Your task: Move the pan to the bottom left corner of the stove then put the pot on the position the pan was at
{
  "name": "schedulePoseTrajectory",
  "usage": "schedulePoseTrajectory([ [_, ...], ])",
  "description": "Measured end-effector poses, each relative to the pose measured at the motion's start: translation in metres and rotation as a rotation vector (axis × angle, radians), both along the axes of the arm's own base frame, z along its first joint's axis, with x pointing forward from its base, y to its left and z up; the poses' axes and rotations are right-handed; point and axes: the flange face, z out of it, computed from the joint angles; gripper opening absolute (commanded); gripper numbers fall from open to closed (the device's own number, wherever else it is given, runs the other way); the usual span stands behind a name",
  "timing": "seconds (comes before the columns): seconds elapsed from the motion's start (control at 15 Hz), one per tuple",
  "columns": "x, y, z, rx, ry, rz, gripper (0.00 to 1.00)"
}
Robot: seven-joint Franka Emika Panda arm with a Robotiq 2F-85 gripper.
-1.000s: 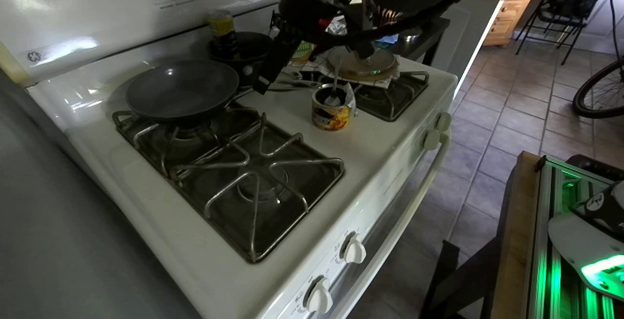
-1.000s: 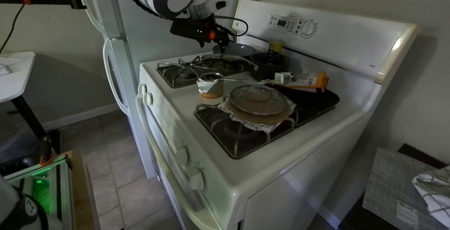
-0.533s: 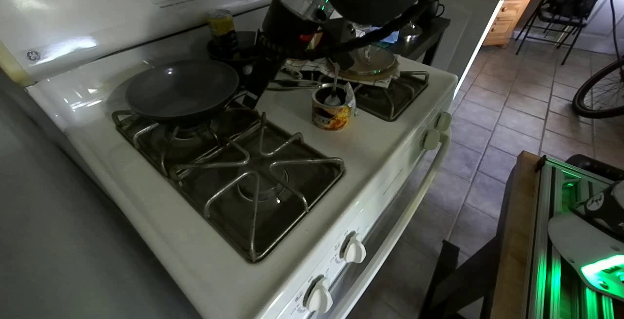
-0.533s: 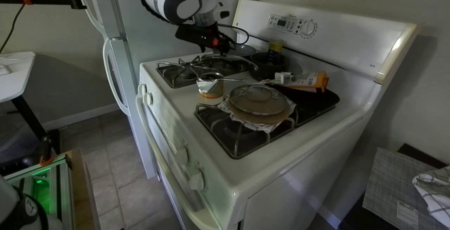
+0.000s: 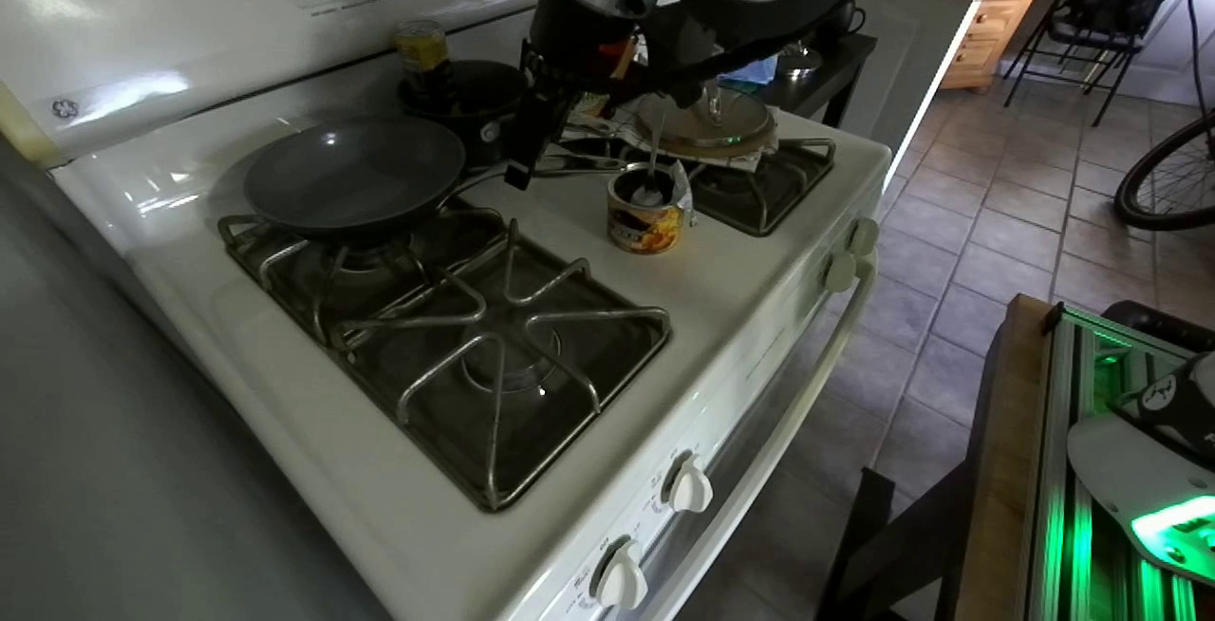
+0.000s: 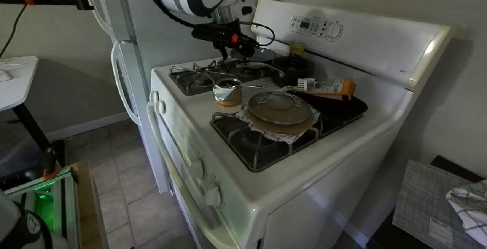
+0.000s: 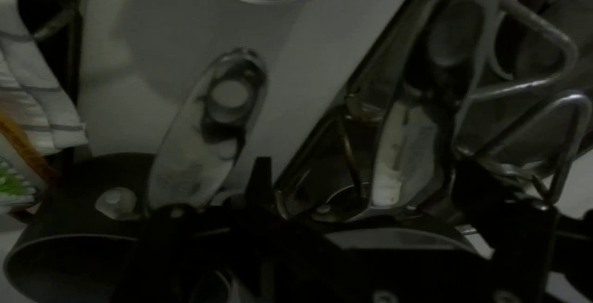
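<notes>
The wide dark grey pan [image 5: 356, 175] rests on a back burner of the white stove [image 5: 731, 265] in both exterior views [image 6: 262, 54]. Its metal handle [image 7: 410, 150] shows in the wrist view. The black pot [image 5: 486, 94] stands beside the pan near the back panel; it also shows in the wrist view [image 7: 83, 201], with its own handle [image 7: 199, 141]. My gripper [image 6: 234, 58] is open and empty over the handles. In the wrist view [image 7: 366, 171] the pan's handle appears between my fingers, the pot's handle outside them. Height above the handle is unclear.
A small can with a spoon [image 5: 645, 222] stands mid-stove. A lidded tan-grey pan [image 6: 279, 114] sits on a cloth on the near burner. A yellow container [image 6: 297, 51] appears to stand in the pot. An orange-white bag [image 6: 335, 87] lies behind. Another grate [image 5: 513, 317] lies before the pan.
My gripper dipped toward the handles. The pot, its handle and the yellow container have shifted slightly. The pan has not moved.
</notes>
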Motion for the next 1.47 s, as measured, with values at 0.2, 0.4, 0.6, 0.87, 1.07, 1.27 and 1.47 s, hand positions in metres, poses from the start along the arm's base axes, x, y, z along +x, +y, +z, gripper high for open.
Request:
schedulePoseTrajectory([
  [0.2, -0.012, 0.021, -0.009, 0.050, 0.101, 0.014, 1.00],
  [0.4, -0.016, 0.027, -0.017, 0.047, 0.150, 0.018, 1.00],
  [0.6, -0.012, 0.018, -0.017, 0.050, 0.139, 0.003, 1.00],
  [0.87, -0.003, 0.010, -0.014, 0.068, 0.083, -0.019, 0.56],
  [1.07, -0.003, 0.009, -0.028, 0.064, 0.107, -0.023, 0.33],
  [1.27, -0.002, 0.010, -0.039, 0.061, 0.125, -0.023, 0.12],
  [1.47, -0.002, 0.012, -0.037, 0.065, 0.113, -0.021, 0.00],
])
